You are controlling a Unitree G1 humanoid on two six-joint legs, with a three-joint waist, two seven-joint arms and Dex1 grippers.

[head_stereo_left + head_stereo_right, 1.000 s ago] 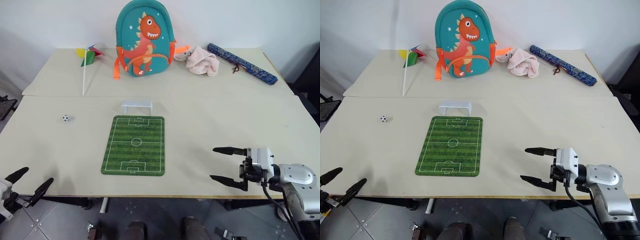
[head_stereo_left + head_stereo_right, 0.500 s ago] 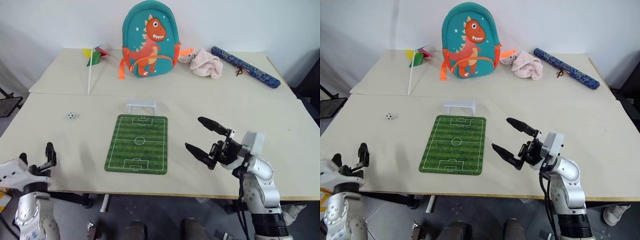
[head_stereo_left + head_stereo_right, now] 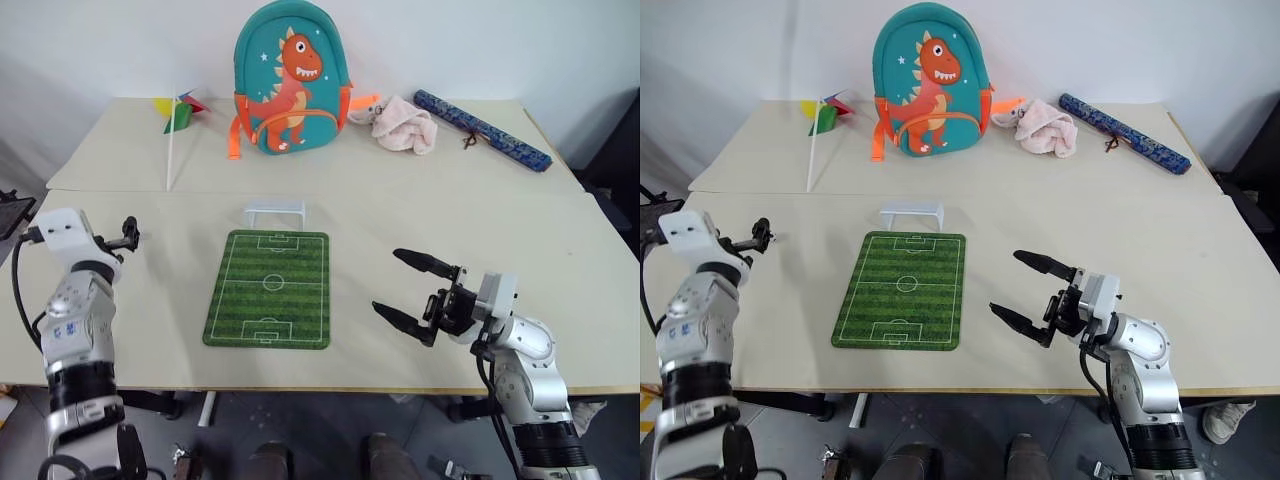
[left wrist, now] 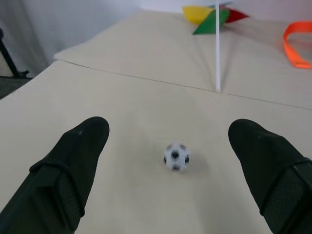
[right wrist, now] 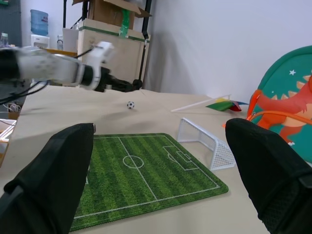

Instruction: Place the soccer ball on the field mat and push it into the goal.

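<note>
The soccer ball (image 4: 176,157), tiny and white with black patches, lies on the bare table left of the field mat (image 3: 268,288). My left gripper (image 4: 169,127) hovers level just short of the ball, open, with a finger on either side of it and not touching. The white goal (image 3: 274,212) stands at the mat's far short edge. My right gripper (image 3: 388,281) hangs open and empty over the table to the right of the mat, pointing toward it.
A teal dinosaur backpack (image 3: 290,80), a pinwheel (image 3: 180,110) on a white stick, a pink cloth (image 3: 405,122) and a long blue roll (image 3: 483,128) lie along the far table. A seam runs across the table behind the goal.
My left arm has come up from below the table's front edge and gone forward to the ball. The right gripper has swung inward toward the mat.
</note>
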